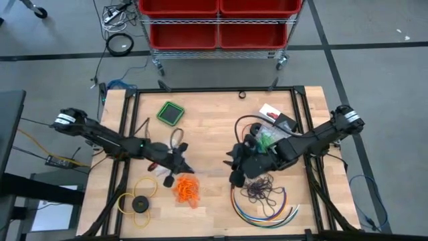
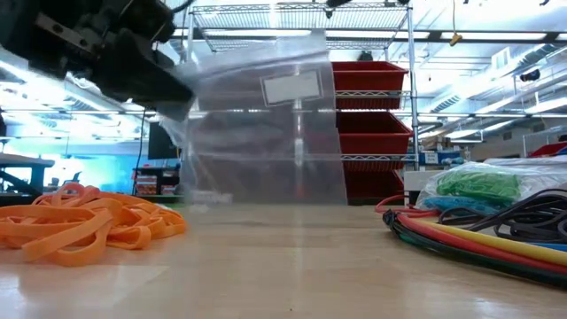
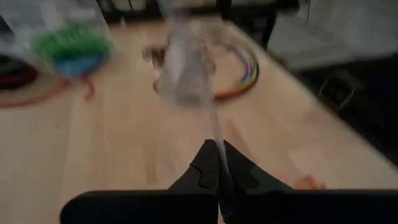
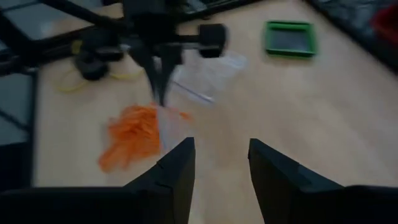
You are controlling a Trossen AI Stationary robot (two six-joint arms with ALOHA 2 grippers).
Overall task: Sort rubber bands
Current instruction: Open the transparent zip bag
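Left gripper (image 1: 185, 165): near the table's middle, left of centre, its fingers (image 3: 208, 165) pinched together on the edge of a clear plastic zip bag (image 3: 183, 65), which hangs up off the wood.
Right gripper (image 1: 234, 161): right of centre, facing the left one across a short gap, fingers (image 4: 177, 168) spread apart with nothing between them.
Clear plastic zip bag, low view (image 2: 266, 124): lifted and upright, a pale label patch near its top, its lower edge close to the board; what it holds cannot be told.
Orange rubber bands (image 1: 186, 189): a loose heap on the wooden table (image 1: 207, 127), just in front of the left gripper and below the bag's pinched edge; seen also in the low view (image 2: 84, 226) and the right wrist view (image 4: 130, 137).
Dark purple rubber bands (image 1: 262, 189): a scattered tangle just beneath the right gripper, inside the arc of the cables.
Green rubber bands (image 1: 267, 138): bunched in a second clear bag (image 2: 492, 186) beside the right arm, with blue ones under them (image 3: 74, 62).
Long multicoloured cables (image 1: 264, 209): curved along the table's near right part.
Green-rimmed square tray (image 1: 171, 112): at the back left, apart from both arms.
Yellow ring with black disc (image 1: 138, 202): near the front left corner.
Red storage bins (image 1: 217, 20): on a wire rack behind the table.
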